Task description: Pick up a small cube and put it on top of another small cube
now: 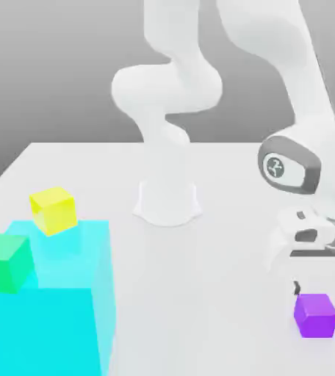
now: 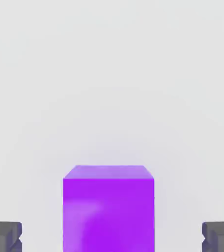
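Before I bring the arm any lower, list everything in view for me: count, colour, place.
Large block: one, cyan, on the table at the exterior view's left.
Green cube: one, green, at the large block's top, toward the exterior view's left edge.
Yellow cube: one, yellow, tilted, by the large block's far edge; whether it touches the block I cannot tell.
Purple cube: one, purple, at the exterior view's right, below the end effector.
Table: one, pale grey to white, under the scene.
Robot arm: one, white with grey parts, base at the table's middle in the exterior view.
End effector: one, white with dark fingertips, open, over the purple cube.
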`<action>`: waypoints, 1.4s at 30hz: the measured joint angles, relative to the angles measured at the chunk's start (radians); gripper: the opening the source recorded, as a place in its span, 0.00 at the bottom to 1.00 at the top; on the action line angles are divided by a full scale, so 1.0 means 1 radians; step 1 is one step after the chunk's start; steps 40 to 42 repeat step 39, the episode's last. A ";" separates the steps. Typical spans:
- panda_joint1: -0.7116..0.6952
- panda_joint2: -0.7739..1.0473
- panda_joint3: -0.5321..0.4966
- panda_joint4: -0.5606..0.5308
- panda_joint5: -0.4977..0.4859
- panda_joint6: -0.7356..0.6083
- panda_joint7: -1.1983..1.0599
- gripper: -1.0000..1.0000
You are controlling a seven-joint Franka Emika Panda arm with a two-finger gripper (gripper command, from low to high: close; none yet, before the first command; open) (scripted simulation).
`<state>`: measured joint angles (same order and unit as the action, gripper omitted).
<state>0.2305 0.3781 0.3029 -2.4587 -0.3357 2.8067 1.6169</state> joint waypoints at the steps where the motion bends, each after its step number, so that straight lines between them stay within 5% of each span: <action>1: 0.024 0.035 -0.029 0.008 -0.026 0.027 0.020 0.00; 8: 0.029 0.044 -0.035 0.010 -0.033 0.035 0.026 0.00; 13: -0.039 -0.115 0.052 -0.026 0.104 -0.083 -0.073 0.00; 31: -0.573 -0.752 -0.336 0.045 0.305 -0.768 0.123 0.00; 35: -0.598 -0.736 -0.360 -0.035 0.314 -0.669 0.135 0.00; 36: -0.599 -0.726 -0.361 -0.054 0.315 -0.639 0.135 1.00; 42: -0.599 -0.726 -0.361 -0.054 0.315 -0.639 0.135 1.00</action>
